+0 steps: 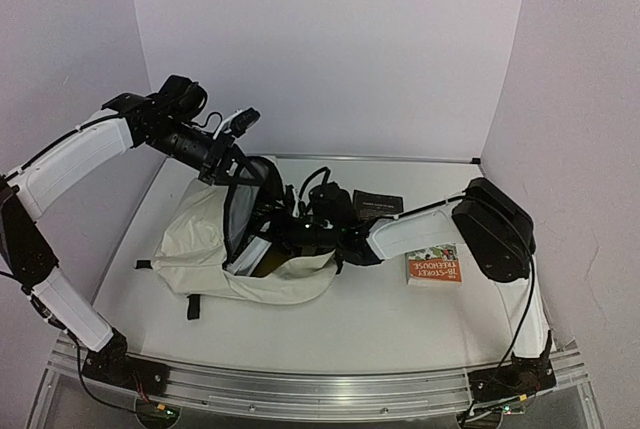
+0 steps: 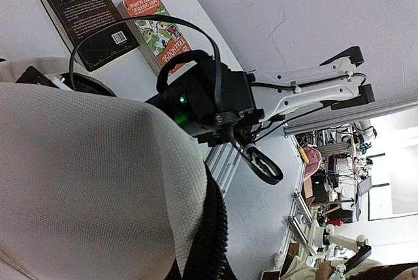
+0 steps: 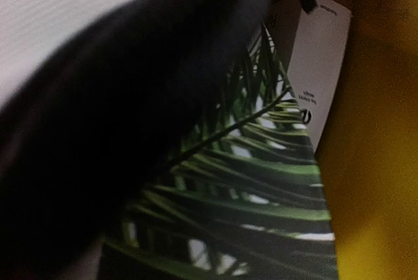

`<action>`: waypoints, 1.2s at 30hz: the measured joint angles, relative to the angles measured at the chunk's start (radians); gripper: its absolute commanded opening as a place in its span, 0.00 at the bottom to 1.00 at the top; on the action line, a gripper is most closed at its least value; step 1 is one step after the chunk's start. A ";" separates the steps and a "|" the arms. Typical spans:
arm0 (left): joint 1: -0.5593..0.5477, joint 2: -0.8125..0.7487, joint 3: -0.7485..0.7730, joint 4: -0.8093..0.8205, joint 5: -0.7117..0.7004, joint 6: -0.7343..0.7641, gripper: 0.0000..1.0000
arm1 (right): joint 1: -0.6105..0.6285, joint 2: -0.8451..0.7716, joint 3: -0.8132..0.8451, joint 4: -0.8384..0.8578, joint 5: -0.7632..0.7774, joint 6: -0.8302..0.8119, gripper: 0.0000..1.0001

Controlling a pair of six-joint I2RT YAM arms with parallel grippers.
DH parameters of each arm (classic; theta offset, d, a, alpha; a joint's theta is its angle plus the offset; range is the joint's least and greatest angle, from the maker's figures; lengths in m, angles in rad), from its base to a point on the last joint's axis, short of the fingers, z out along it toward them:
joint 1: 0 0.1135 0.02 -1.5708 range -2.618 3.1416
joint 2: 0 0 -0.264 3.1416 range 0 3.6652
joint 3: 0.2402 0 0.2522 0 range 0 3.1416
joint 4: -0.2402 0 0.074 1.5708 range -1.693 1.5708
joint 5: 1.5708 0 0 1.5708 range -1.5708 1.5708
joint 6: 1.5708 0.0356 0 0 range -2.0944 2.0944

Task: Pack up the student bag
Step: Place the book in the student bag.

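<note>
On the left, the left claw was at the top edge of the student bag. It was clenched, and it looked like it was pinching that edge to hold the flap up so the mouth stayed wide. The student bag lay on its side in the middle of the bench, a bit to the left, with its mouth facing right.

The right claw was pushed deep into that mouth. Its fingers were hidden, so I could not tell if it was gripping something or had let go. Its own camera showed a book with green leaves inside the student bag, right beside a yellow thing and a white tag.

Further right, a black book and an orange book lay on the bench outside the bag, not packed yet.

I think the step in hand was putting the leaf book into the bag. Next, the right claw would need to let go if it was holding, slide out without catching the zipper edge, and reach for the black book nearby while the left claw held the mouth wide.
</note>
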 measured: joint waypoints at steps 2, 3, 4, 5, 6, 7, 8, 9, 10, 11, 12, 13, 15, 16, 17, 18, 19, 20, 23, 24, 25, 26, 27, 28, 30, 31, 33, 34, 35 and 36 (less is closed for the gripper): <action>0.002 -0.002 -0.014 0.024 0.009 -0.003 0.00 | 0.000 0.026 0.033 -0.003 0.006 -0.032 0.50; 0.003 -0.005 -0.032 0.045 0.013 -0.004 0.00 | 0.001 0.033 0.045 -0.007 0.013 -0.051 0.54; 0.003 -0.010 -0.053 0.066 0.014 -0.008 0.00 | 0.001 0.036 0.050 -0.013 0.022 -0.072 0.58; 0.002 -0.019 -0.079 0.088 0.010 -0.014 0.00 | 0.002 0.036 0.051 -0.017 0.032 -0.090 0.63; 0.001 -0.030 -0.105 0.110 0.000 -0.022 0.00 | 0.004 0.035 0.051 -0.022 0.046 -0.114 0.68; 0.001 -0.046 -0.133 0.134 -0.013 -0.033 0.00 | 0.006 0.034 0.051 -0.034 0.063 -0.140 0.74; 0.003 -0.067 -0.160 0.159 -0.029 -0.045 0.00 | 0.009 0.031 0.049 -0.055 0.086 -0.170 0.79; 0.006 -0.091 -0.189 0.185 -0.045 -0.059 0.00 | 0.012 0.026 0.046 -0.077 0.110 -0.195 0.82; 0.013 -0.119 -0.220 0.211 -0.060 -0.074 0.00 | 0.015 0.012 0.036 -0.102 0.136 -0.220 0.85; 0.023 -0.147 -0.250 0.235 -0.073 -0.091 0.00 | 0.017 -0.006 0.023 -0.130 0.164 -0.246 0.88; 0.039 -0.176 -0.279 0.259 -0.085 -0.109 0.00 | 0.018 -0.030 0.007 -0.161 0.199 -0.269 0.90; 0.060 -0.203 -0.307 0.284 -0.095 -0.127 0.00 | 0.021 -0.056 -0.008 -0.194 0.235 -0.288 0.92; 0.114 -0.253 -0.359 0.332 -0.111 -0.164 0.00 | 0.024 -0.112 -0.031 -0.264 0.305 -0.320 0.93; 0.135 -0.267 -0.376 0.347 -0.115 -0.176 0.00 | 0.024 -0.140 -0.040 -0.291 0.335 -0.331 0.93; 0.154 -0.278 -0.389 0.360 -0.120 -0.188 0.00 | 0.024 -0.164 -0.051 -0.308 0.359 -0.336 0.93; 0.164 -0.283 -0.397 0.370 -0.124 -0.195 0.00 | 0.023 -0.190 -0.067 -0.320 0.378 -0.340 0.92; 0.170 -0.285 -0.403 0.379 -0.127 -0.203 0.00 | 0.023 -0.212 -0.082 -0.327 0.393 -0.342 0.91; 0.172 -0.285 -0.408 0.386 -0.129 -0.210 0.00 | 0.023 -0.232 -0.096 -0.333 0.406 -0.343 0.88; 0.171 -0.285 -0.418 0.396 -0.130 -0.216 0.00 | 0.021 -0.270 -0.129 -0.337 0.417 -0.339 0.79; 0.171 -0.285 -0.419 0.397 -0.129 -0.216 0.00 | 0.021 -0.274 -0.135 -0.338 0.414 -0.336 0.75; 0.172 -0.285 -0.419 0.399 -0.127 -0.216 0.00 | 0.021 -0.275 -0.139 -0.338 0.409 -0.336 0.73; 0.172 -0.284 -0.419 0.403 -0.126 -0.215 0.00 | 0.021 -0.274 -0.141 -0.343 0.400 -0.337 0.71; 0.172 -0.284 -0.419 0.404 -0.125 -0.215 0.00 | 0.021 -0.274 -0.142 -0.348 0.395 -0.337 0.71; 0.172 -0.284 -0.419 0.405 -0.124 -0.215 0.00 | 0.021 -0.274 -0.142 -0.353 0.390 -0.336 0.70; 0.172 -0.284 -0.419 0.406 -0.119 -0.215 0.00 | 0.021 -0.272 -0.142 -0.354 0.381 -0.335 0.66; 0.172 -0.284 -0.420 0.408 -0.116 -0.215 0.00 | 0.021 -0.268 -0.139 -0.354 0.377 -0.334 0.64; 0.172 -0.284 -0.421 0.413 -0.109 -0.215 0.00 | 0.021 -0.249 -0.124 -0.356 0.361 -0.334 0.58; 0.172 -0.284 -0.422 0.413 -0.105 -0.215 0.00 | 0.021 -0.236 -0.113 -0.357 0.354 -0.332 0.55; 0.172 -0.284 -0.424 0.414 -0.101 -0.214 0.00 | 0.021 -0.220 -0.098 -0.357 0.345 -0.331 0.54; 0.173 -0.284 -0.426 0.415 -0.095 -0.214 0.00 | 0.021 -0.199 -0.081 -0.358 0.335 -0.331 0.53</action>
